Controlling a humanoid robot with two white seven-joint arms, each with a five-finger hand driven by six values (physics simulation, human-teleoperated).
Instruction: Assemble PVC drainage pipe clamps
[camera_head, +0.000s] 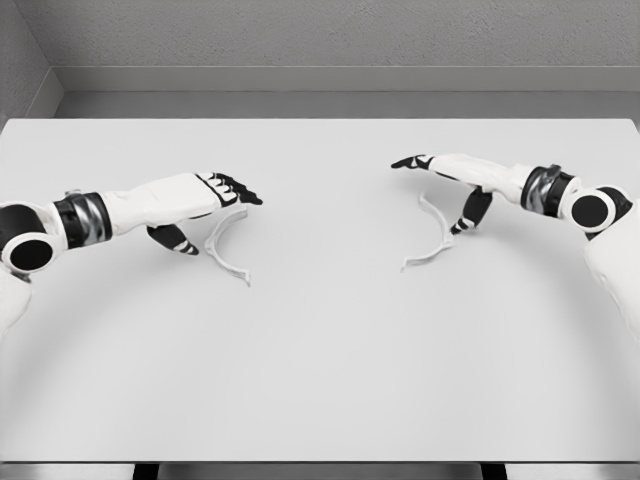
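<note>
Two white curved clamp halves lie flat on the white table. The left clamp half arcs just below and right of my left hand, whose fingers stretch out flat above it and whose thumb hangs down beside it, holding nothing. The right clamp half curves beneath my right hand, which hovers over its upper end with fingers extended leftward and thumb pointing down near the piece. Neither hand grasps a part. The two halves sit well apart, their open sides facing each other.
The table's far edge stops short of a grey wall at the back. Its front edge runs along the bottom of the picture.
</note>
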